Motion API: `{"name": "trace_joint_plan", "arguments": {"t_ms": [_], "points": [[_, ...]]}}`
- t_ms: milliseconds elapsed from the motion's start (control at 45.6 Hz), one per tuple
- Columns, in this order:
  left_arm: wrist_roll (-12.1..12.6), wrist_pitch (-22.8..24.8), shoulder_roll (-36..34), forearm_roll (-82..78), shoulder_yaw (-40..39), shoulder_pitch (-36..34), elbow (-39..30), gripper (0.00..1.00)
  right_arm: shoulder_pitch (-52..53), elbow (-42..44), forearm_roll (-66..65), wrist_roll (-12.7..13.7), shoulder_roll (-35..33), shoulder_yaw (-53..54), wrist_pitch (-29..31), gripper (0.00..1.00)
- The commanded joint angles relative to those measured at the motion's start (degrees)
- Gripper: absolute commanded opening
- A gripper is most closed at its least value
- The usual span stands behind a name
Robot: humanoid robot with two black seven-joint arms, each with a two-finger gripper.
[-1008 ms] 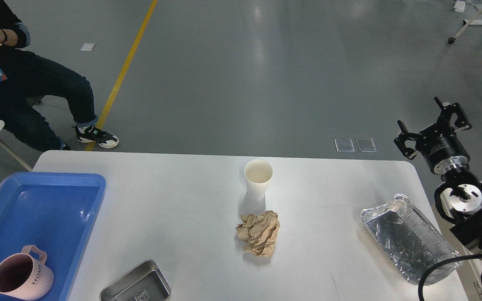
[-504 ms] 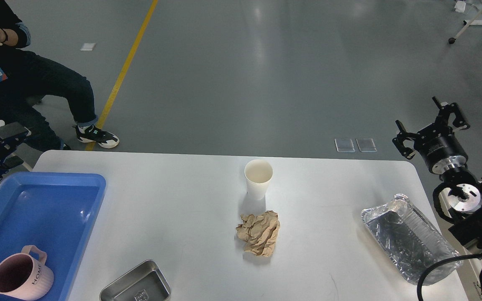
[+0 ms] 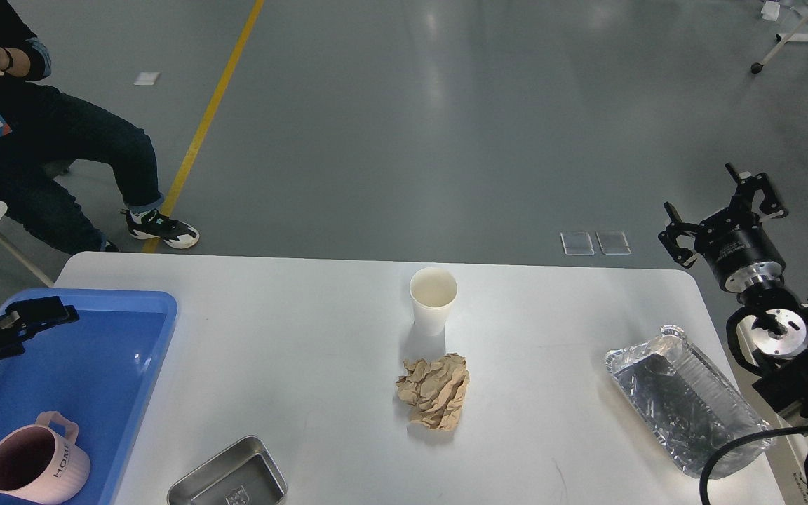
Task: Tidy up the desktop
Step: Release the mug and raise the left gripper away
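The white desktop [image 3: 292, 351] holds a white paper cup [image 3: 433, 300] standing upright at the middle back. A crumpled brown paper ball [image 3: 435, 390] lies just in front of it. A foil tray [image 3: 684, 410] lies at the right and a small steel tray [image 3: 230, 477] at the front edge. My left gripper [image 3: 32, 319] is dark and hovers over the far left corner of the blue tray [image 3: 95, 379]; its fingers cannot be told apart. My right gripper [image 3: 719, 205] is open and empty, off the desktop's far right corner.
A pink mug [image 3: 36, 466] lies in the blue tray's near end. A seated person [image 3: 39, 140] is at the far left beyond the table. A yellow floor line [image 3: 207, 116] runs behind.
My left gripper has come in from the left edge and now hangs over the blue tray's far left corner. My right gripper has barely moved.
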State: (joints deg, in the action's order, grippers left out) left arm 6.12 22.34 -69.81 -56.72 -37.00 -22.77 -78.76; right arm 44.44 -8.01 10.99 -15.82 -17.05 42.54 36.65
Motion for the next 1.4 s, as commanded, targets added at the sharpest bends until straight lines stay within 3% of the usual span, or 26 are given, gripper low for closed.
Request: {"name": "trace_joint_plan", "arguments": {"t_ms": [0, 175, 285, 373, 482, 570, 767, 986, 1052, 1140, 1249, 1381], "points": [[-0.2, 1.9, -8.6, -0.2, 1.4, 2.5, -7.4, 0.95, 0.1, 0.0, 0.0, 0.0, -0.2, 0.0, 0.0, 1.00], [0.6, 9.5, -19.7, -0.1, 1.3, 2.7, -12.2, 0.97, 0.1, 0.0, 0.0, 0.0, -0.5, 0.0, 0.0, 1.00], [-0.5, 11.8, -23.4, -0.3, 1.3, 2.7, -12.4, 0.97, 0.4, 0.0, 0.0, 0.0, -0.5, 0.0, 0.0, 1.00], [-3.7, 12.7, -25.6, -0.4, 1.3, 2.6, -13.1, 0.97, 0.7, 0.0, 0.0, 0.0, -0.5, 0.0, 0.0, 1.00], [-10.2, 14.7, -27.2, -0.5, 0.9, 2.1, -13.7, 0.97, 0.8, 0.0, 0.0, 0.0, -0.5, 0.0, 0.0, 1.00], [-12.5, 17.4, -27.8, -0.5, 0.1, 1.2, -14.3, 0.97, 0.8, 0.0, 0.0, 0.0, -0.6, 0.0, 0.0, 1.00], [-12.8, 30.1, -29.5, -0.4, 0.9, -6.7, -14.2, 0.97, 0.8, 0.0, 0.0, 0.0, -0.6, 0.1, 0.0, 1.00], [-12.5, 30.6, -27.0, -0.3, 2.6, -7.0, -14.2, 0.97, 0.7, 0.0, 0.0, 0.0, -0.6, 0.0, 0.0, 1.00], [-11.8, 30.1, -24.3, -0.3, 3.0, -7.0, -14.2, 0.97, 0.7, 0.0, 0.0, 0.0, -0.6, 0.0, 0.0, 1.00], [-9.0, 28.1, -20.0, -0.3, 3.1, -6.8, -14.2, 0.97, 0.7, 0.0, 0.0, 0.0, -0.6, 0.1, 0.0, 1.00], [-2.6, 24.6, -13.3, -0.4, 3.2, -5.8, -14.1, 0.97, 0.6, 0.0, 0.0, 0.0, -0.5, 0.0, 0.0, 1.00], [5.4, 23.8, -6.5, -0.6, 4.8, -5.1, -13.6, 0.98, 0.4, 0.0, 0.0, 0.0, -0.6, 0.0, 0.0, 1.00]]}}
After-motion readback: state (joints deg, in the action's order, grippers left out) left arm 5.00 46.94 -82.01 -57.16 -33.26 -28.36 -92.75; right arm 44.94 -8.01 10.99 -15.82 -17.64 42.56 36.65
